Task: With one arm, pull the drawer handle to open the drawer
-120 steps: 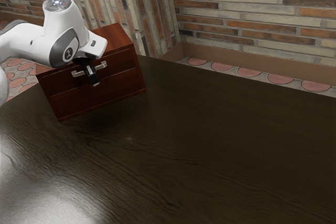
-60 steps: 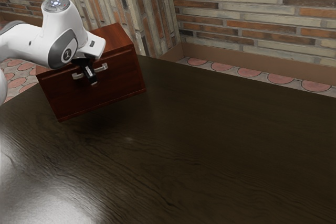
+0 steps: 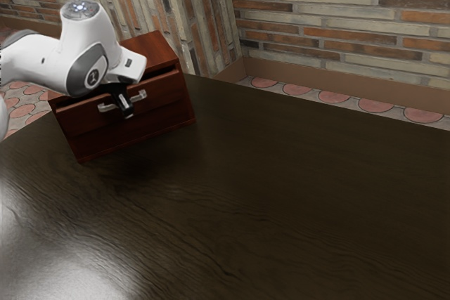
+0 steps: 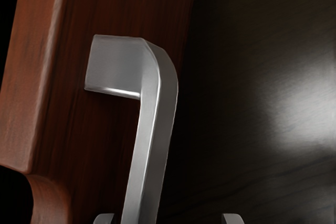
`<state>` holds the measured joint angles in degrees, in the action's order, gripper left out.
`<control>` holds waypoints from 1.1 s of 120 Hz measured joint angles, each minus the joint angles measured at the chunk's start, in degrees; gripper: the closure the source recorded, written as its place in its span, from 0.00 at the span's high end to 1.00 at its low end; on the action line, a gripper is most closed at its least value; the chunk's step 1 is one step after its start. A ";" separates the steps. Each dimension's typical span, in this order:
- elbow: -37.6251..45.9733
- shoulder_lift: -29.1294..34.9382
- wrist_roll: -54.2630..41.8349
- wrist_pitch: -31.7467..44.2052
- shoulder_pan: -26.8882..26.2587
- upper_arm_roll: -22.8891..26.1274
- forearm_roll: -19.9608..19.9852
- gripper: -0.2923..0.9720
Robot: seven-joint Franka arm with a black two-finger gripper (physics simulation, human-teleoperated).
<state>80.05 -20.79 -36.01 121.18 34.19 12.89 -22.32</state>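
Your gripper (image 3: 126, 107) meets the drawer handle (image 3: 138, 94); whether it clasps cannot be told. Behind it, the drawer (image 3: 160, 83) stands partly out.

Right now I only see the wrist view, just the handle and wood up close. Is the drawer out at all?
Observer: Yes. In the exterior view the top drawer stands a little way out of the cabinet.
Operator: Where on the handle am I?
Observer: The gripper is about at the middle of the handle.
Operator: Anything under that drawer?
Observer: A lower drawer front, flush with the cabinet.
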 joint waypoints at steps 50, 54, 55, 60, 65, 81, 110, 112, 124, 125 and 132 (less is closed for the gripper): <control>5.99 4.24 2.63 2.20 -0.43 0.01 0.00 0.36; 6.10 4.35 2.85 2.28 -0.56 0.01 0.02 0.36; 6.16 4.37 2.91 2.30 -0.59 0.01 0.02 0.36; 6.48 4.46 3.22 2.39 -0.69 0.00 0.02 0.36; 6.75 4.56 3.54 2.45 -0.73 0.01 0.06 0.38; 7.65 5.28 4.38 2.55 -0.81 0.04 0.19 0.39; 10.09 7.25 5.82 2.67 -1.19 0.06 0.23 0.39; 10.27 7.40 5.91 2.68 -1.20 0.06 0.24 0.39; 11.77 8.42 6.45 2.99 -1.51 0.02 0.25 0.40; 11.93 8.55 6.49 3.03 -1.52 0.02 0.26 0.40; 13.21 9.28 6.80 3.52 -1.63 0.03 0.24 0.41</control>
<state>93.26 -11.51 -29.20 124.70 32.56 12.92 -22.09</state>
